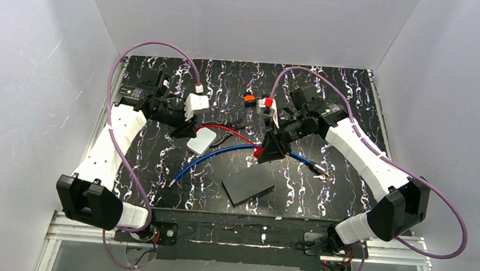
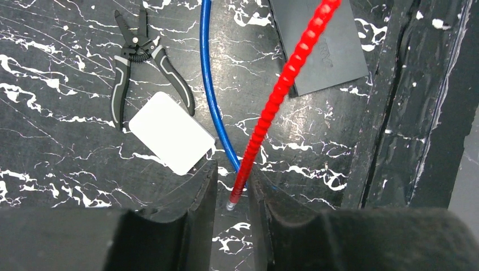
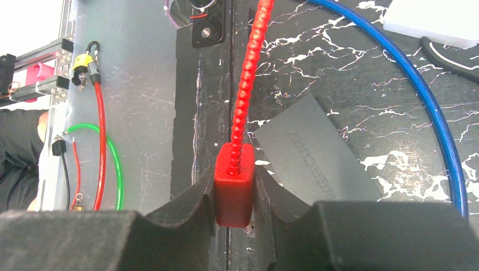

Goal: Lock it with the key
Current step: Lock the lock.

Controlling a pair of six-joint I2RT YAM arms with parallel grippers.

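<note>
The lock, a long bright-blue cable [image 1: 204, 159], lies in a curve across the black marbled table; it also shows in the left wrist view [image 2: 208, 84] and the right wrist view [image 3: 436, 116]. One dark metal end [image 1: 320, 175] lies at the right. My right gripper [image 3: 234, 195] is shut on a red block [image 3: 233, 189] from which a red beaded cable [image 3: 247, 73] runs out. That red cable [image 2: 282, 84] reaches my left gripper [image 2: 233, 192], whose jaws stand narrowly apart with the cable's metal tip between them, beside the right finger. A small orange-and-black item [image 1: 249, 100] lies at the back.
A white card [image 2: 169, 132] and black pliers [image 2: 141, 62] lie behind the blue cable. A dark grey flat slab [image 1: 249, 187] lies near the front edge. White walls close in the table on three sides.
</note>
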